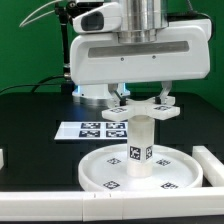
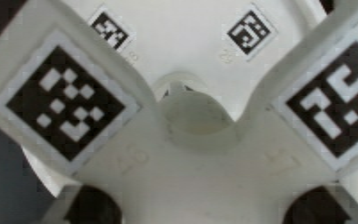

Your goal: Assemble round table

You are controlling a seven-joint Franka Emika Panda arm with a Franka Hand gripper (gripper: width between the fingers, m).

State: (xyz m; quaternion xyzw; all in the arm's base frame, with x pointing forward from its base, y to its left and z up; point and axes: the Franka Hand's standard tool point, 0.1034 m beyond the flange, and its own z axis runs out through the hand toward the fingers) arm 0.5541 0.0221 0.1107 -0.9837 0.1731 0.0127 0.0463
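**A:** Exterior view first. What is the arm doing?

**B:** The end effector hangs over the middle of the black counter. Its jaws are clenched on the cross-shaped piece, with one finger on either side of the hub.

**A:** Where is that piece relative to the rest of the kit?

**B:** It is directly above the post. The post stands upright in the centre of the round disc, and the disc lies flat on the counter. The cross sits right at the post's top end. I cannot tell whether the two are touching or just apart.

**A:** Anything else on the counter?

**B:** The marker board lies flat behind the disc, toward the exterior view's left. A white rail runs just beside the disc on the exterior view's right, and a front rail runs along the near edge.

**A:** Now the wrist view.

**B:** The cross-shaped piece fills the frame. Two arms spread apart, and each carries a large black-and-white tag. Two smaller tags sit farther off, and there is a rounded pale hub where the arms meet.

**A:** Does it show the fingers?

**B:** Only as dark blurred shapes at the edge, too soft to read. The grip is clear only in the exterior view.
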